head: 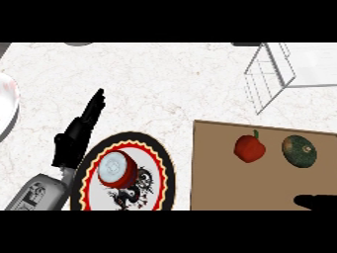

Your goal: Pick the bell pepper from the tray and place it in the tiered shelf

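Bell pepper [250, 148] lying untouched on tray [215, 188], shelf [302, 69] waiting at one o'clock. My right hand [324, 201] is hovering nearby, fingers unreadable; left hand [80, 133] resting spread. Nothing done yet.

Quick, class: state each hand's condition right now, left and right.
Left hand: open, fingers straight, holding nothing, beside the plate.
Right hand: only dark parts show at the tray; cannot be told.
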You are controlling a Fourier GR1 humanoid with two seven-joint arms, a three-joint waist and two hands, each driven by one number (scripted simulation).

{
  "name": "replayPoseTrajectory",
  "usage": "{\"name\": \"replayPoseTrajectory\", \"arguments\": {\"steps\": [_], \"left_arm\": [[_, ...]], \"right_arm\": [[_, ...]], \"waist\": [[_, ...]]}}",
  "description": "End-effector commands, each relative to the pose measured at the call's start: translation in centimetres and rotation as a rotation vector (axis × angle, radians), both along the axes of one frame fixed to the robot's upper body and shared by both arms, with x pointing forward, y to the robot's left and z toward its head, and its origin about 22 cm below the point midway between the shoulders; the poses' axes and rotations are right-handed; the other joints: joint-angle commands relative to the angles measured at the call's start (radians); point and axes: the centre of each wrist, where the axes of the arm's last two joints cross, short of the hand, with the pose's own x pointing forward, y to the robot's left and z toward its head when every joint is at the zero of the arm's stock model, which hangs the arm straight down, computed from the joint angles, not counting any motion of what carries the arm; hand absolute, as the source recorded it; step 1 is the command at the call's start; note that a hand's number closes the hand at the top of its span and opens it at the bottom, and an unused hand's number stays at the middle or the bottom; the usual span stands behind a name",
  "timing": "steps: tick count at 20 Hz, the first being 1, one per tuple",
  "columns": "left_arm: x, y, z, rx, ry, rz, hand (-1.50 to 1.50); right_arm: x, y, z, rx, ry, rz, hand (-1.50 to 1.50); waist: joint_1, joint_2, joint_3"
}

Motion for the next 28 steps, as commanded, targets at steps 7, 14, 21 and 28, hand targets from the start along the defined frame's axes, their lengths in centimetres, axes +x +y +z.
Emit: {"name": "replayPoseTrajectory", "arguments": {"steps": [7,14,21,28], "left_arm": [[0.8,0.2,0.4,0.0,-0.011,0.013,0.0],[0.8,1.5,0.2,0.002,-0.007,-0.005,0.0],[0.0,0.3,0.3,-0.015,-0.006,0.001,0.0],[1.6,0.5,1.3,0.003,-0.006,0.008,0.0]], "right_arm": [[0.8,5.6,3.9,-0.164,0.198,0.001,-1.5],[0.5,8.0,3.3,-0.173,0.166,0.009,-1.5],[3.0,9.3,3.0,-0.201,0.192,-0.035,-1.5],[3.9,10.8,0.8,-0.185,0.191,-0.026,-1.5]], "waist": [[0.0,-0.001,0.003],[-0.012,-0.002,0.003],[-0.003,-0.003,0.003],[-0.011,-0.002,0.004]]}}
